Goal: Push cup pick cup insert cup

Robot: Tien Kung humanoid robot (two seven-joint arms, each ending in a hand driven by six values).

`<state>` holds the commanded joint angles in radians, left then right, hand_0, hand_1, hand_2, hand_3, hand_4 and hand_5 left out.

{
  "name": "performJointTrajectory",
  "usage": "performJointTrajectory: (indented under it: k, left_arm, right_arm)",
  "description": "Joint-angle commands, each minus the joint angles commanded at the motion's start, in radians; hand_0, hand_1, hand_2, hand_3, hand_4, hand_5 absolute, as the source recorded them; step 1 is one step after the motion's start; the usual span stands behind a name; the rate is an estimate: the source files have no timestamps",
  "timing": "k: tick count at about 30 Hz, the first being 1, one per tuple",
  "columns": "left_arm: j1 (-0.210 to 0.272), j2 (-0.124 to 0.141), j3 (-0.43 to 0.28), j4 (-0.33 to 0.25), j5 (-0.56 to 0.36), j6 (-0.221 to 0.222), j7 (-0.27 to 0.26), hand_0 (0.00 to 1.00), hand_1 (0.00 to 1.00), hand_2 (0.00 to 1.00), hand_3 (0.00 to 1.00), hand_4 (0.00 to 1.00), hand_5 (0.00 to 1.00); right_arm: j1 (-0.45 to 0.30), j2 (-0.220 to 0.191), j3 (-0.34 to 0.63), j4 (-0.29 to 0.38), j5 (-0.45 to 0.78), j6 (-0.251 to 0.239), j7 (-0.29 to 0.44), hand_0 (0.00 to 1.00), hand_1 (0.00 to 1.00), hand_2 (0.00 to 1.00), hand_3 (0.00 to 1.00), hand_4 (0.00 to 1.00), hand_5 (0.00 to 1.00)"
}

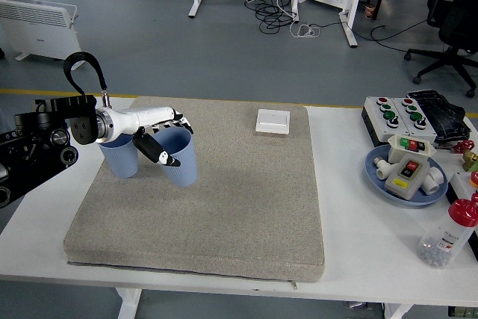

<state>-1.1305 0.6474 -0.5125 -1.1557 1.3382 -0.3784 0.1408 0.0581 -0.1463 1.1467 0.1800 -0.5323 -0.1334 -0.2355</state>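
Observation:
My left hand [176, 142] is shut on a light blue cup [182, 163], its white fingers [173, 119] hooked over the far rim and its black-tipped thumb [159, 151] on the near side. The cup leans a little and seems to be raised just above the grey mat [246, 199]. A second light blue cup [122, 158] stands upright just left of it, under my wrist. My black forearm comes in from the left edge. My right arm is out of view.
A white switch plate [272, 121] lies at the mat's far edge. On the right of the table are push-button boxes [407, 112], a blue bowl [377, 178] of switch parts and a red-capped bottle [448, 233].

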Motion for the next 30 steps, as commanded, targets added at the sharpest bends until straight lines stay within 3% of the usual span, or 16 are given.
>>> performJointTrajectory:
  k: [3,6,7,9,12,18,22,30]
  left_arm:
    - [0.007,0.033,-0.103,-0.029,0.002,-0.013,0.034,0.492,0.536,0.524,0.462,0.535,0.028]
    - [0.008,0.034,-0.119,-0.03,0.002,-0.014,0.036,0.492,0.536,0.524,0.462,0.535,0.028]
    - [0.009,0.054,-0.156,-0.031,0.013,-0.022,0.058,0.499,0.533,0.521,0.461,0.513,0.017]
    - [0.005,0.081,-0.233,-0.004,0.069,-0.031,0.086,0.499,0.533,0.521,0.461,0.513,0.017]
    - [0.001,0.085,-0.298,0.044,0.121,-0.031,0.094,0.499,0.533,0.521,0.461,0.513,0.017]
    - [0.002,0.083,-0.318,0.081,0.169,-0.03,0.104,0.504,0.535,0.522,0.464,0.499,0.016]
    - [-0.001,0.068,-0.314,0.156,0.193,-0.022,0.094,0.515,0.54,0.528,0.468,0.501,0.002]
    - [-0.014,0.047,-0.261,0.22,0.183,-0.018,0.076,0.517,0.543,0.529,0.468,0.495,0.002]
  right_arm:
    - [-0.002,0.0,0.0,0.0,-0.002,0.0,-0.001,0.724,0.647,0.648,0.577,0.127,0.471]
    - [-0.002,0.0,0.0,0.0,-0.002,0.0,-0.001,0.724,0.647,0.648,0.577,0.127,0.471]
    - [-0.003,0.0,0.0,0.0,-0.002,0.0,-0.001,0.723,0.646,0.648,0.577,0.127,0.471]
    - [-0.003,0.0,0.0,0.0,-0.002,0.0,-0.001,0.723,0.646,0.648,0.577,0.127,0.471]
    - [-0.002,0.0,0.0,0.0,-0.002,0.0,-0.002,0.723,0.646,0.648,0.577,0.127,0.471]
    - [-0.001,0.001,0.001,0.0,-0.003,0.0,-0.002,0.724,0.647,0.648,0.577,0.126,0.47]
    - [0.001,0.002,0.0,0.0,0.0,0.0,-0.001,0.724,0.647,0.649,0.577,0.125,0.469]
    - [0.003,0.001,-0.001,0.0,0.0,0.0,0.0,0.724,0.647,0.648,0.577,0.125,0.469]
